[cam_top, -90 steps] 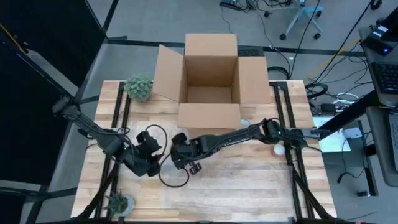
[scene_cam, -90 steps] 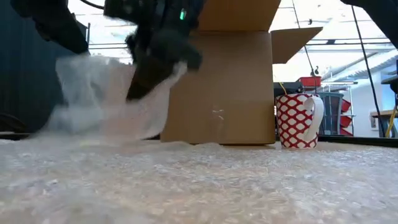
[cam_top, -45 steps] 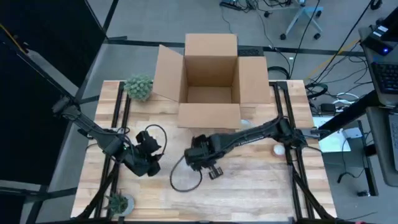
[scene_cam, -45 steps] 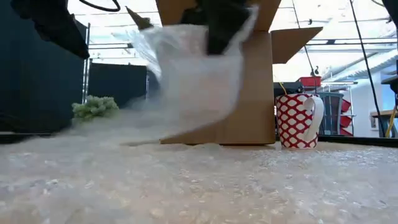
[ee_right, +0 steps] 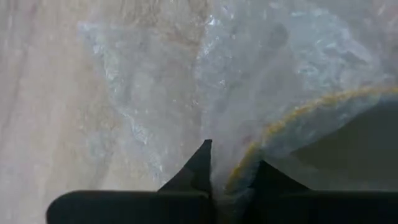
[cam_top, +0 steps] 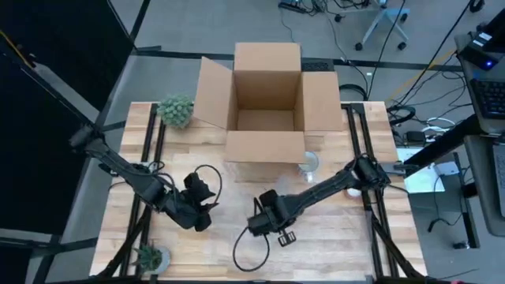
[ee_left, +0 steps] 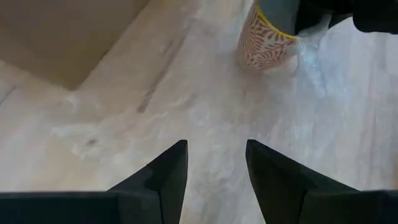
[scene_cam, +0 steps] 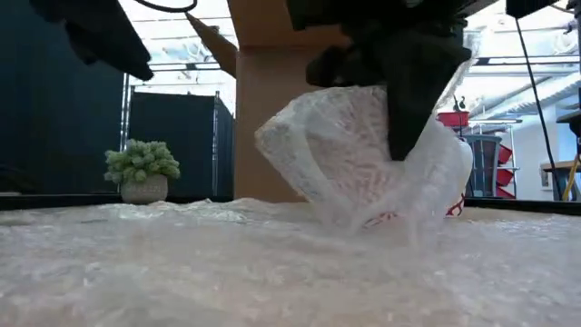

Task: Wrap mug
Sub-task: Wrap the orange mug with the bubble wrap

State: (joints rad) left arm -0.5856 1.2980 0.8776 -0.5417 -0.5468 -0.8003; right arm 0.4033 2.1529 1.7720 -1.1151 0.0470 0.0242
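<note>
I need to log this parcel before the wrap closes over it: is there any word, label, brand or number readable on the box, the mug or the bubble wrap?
None can be read.
Cardboard box: plain brown faces, no print or label in view.
Mug: only a red-brown leaf pattern, no words.
Bubble wrap, pinched by the right gripper: clear, unmarked.

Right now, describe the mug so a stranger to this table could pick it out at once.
Find the open cardboard box at the table's far middle. Nearer the table's middle, at the right gripper's fingers, is the mug, half veiled by bubble wrap that the right end effector pinches. It alone is yellow-rimmed, unlike the plain box and green potted plants.
</note>
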